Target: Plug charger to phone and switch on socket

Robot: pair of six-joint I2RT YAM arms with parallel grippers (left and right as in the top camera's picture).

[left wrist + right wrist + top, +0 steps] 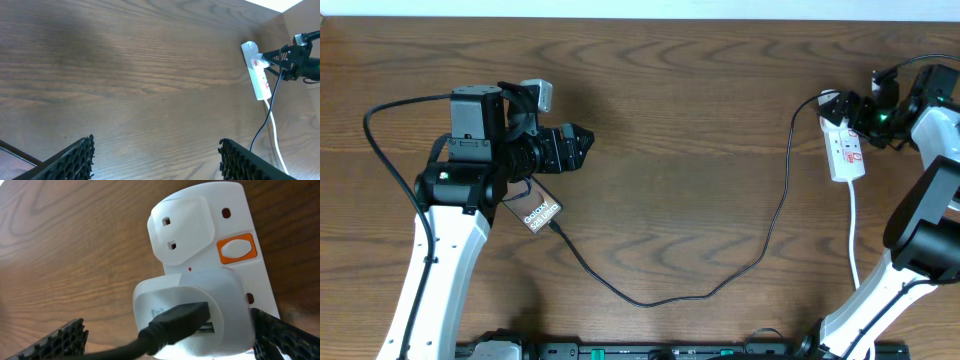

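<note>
The phone [542, 212] lies face up on the table, partly under my left arm. The black charger cable [650, 300] meets the phone's lower edge, loops across the table and runs up to the white socket strip [847, 155]. My left gripper [582, 145] is open and empty, above and to the right of the phone; its view [156, 145] shows bare wood between the fingers. My right gripper [850, 108] is open at the strip's far end. Its fingers [167, 320] straddle a white adapter with the black plug [175, 325] in it. An orange switch [236, 249] sits on the strip.
The strip's white cord [853, 235] runs toward the front edge beside my right arm. The strip also shows in the left wrist view [261, 82], far right, with the right gripper [285, 55] at it. The table's back edge lies well past the strip.
</note>
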